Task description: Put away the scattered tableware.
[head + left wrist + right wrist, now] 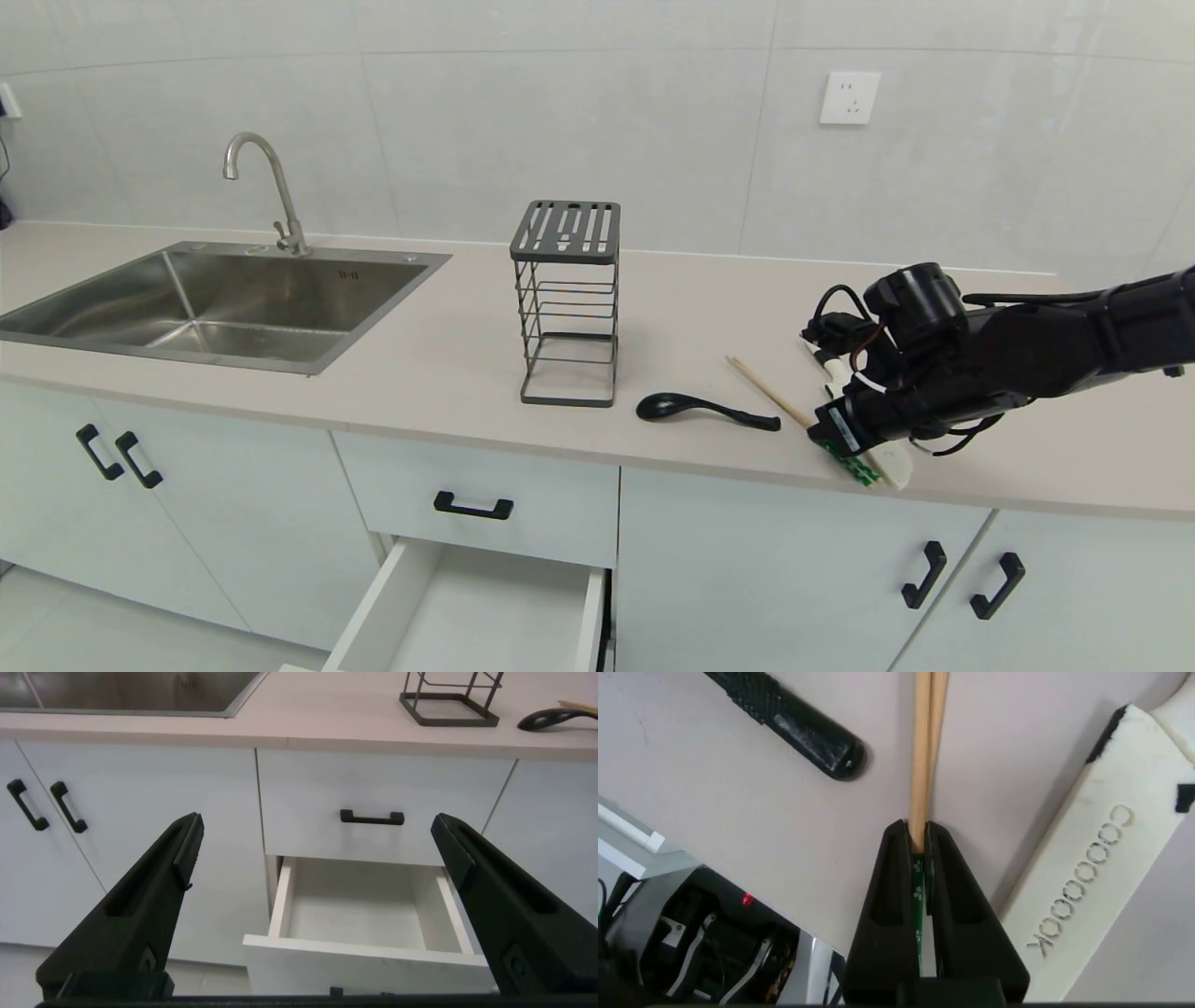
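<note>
While the chopsticks (766, 392) (924, 756) lie flat on the counter (420, 364), the right gripper (826, 437) (920, 849) pinches their near end tight. Their long way runs slanted: from the gripper near the counter's front edge, it points back and to the left. A black spoon (705, 409) lies just beside them, with a white handle (892, 464) (1092, 877) on the other side. The left gripper (316, 826) is spread wide, facing the open drawer (364, 905).

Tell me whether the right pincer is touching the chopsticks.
Touching. The right wrist view shows the right pincer shut on the chopsticks, clamping them from both sides with no gap.
</note>
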{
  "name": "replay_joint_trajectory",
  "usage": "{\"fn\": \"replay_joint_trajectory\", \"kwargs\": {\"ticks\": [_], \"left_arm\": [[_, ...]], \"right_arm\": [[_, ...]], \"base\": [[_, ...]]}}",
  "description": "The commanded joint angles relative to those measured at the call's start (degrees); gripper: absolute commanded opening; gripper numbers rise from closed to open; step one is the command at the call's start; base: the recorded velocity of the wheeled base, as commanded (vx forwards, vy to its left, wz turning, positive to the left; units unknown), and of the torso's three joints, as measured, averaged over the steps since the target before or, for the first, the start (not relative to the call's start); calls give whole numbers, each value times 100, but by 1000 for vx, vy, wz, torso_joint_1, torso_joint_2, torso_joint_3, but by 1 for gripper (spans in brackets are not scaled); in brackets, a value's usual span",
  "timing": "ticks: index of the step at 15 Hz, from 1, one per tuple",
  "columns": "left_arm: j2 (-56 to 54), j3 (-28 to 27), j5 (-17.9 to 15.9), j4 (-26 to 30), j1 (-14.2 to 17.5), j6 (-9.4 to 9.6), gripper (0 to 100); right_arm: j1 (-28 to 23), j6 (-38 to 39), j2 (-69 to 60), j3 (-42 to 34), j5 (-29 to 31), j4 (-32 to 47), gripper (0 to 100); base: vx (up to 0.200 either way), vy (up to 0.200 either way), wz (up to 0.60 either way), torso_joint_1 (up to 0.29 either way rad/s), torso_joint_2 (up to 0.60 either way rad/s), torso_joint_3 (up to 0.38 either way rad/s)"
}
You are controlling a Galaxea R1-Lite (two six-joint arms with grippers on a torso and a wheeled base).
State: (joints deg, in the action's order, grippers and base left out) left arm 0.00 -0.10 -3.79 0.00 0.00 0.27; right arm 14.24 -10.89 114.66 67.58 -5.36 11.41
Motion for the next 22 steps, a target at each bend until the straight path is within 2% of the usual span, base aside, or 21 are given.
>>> {"fn": "replay_joint_trajectory", "kwargs": {"ticks": [1,10,22], "left_arm": [[0,1,1,0,0,8,100],[0,1,1,0,0,8,100],[0,1,-25,0,0,61,100]], "right_arm": [[-62,-1,30,-52,9,37,0],[-18,-45,-761,35,9,2,0],[589,-107,-1728,97,27,-201,0]], "base": [[0,0,0,0,0,0],[0,0,0,0,0,0],[0,0,0,0,0,0]]}}
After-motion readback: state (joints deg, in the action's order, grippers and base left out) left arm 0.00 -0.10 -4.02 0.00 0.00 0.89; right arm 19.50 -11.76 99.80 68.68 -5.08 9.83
